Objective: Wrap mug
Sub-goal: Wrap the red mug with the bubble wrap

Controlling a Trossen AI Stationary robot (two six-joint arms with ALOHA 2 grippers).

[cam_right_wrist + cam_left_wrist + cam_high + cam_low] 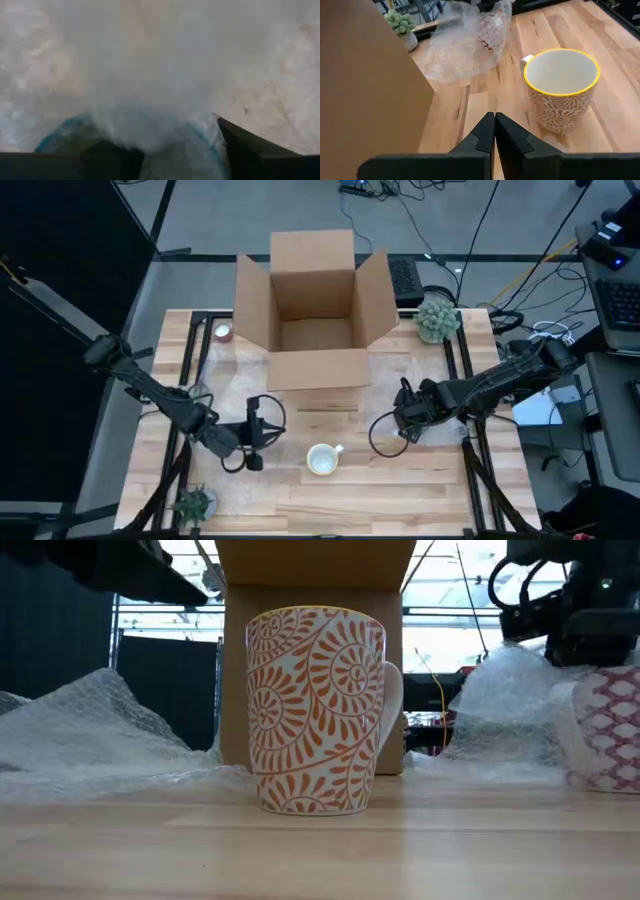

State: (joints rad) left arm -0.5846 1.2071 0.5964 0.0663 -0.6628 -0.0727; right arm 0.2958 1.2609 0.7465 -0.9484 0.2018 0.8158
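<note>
Orange-scrolled white ceramic mug with yellow rim [315, 710], standing upright and unwrapped on the pale wooden plank table [400, 490], in front of the open brown cardboard box [312, 305]; crumpled clear bubble wrap [90, 725] lies behind. Left gripper [494, 131], fingers pressed together and empty, points beside the mug. Right gripper [405, 420] is buried in wrap; its state cannot be told. Risk: dragged wrap may topple the mug. Cables cross the grey floor

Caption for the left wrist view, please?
Left pincer, shut, points at the upright orange-patterned mug; bubble wrap lies beyond.
</note>
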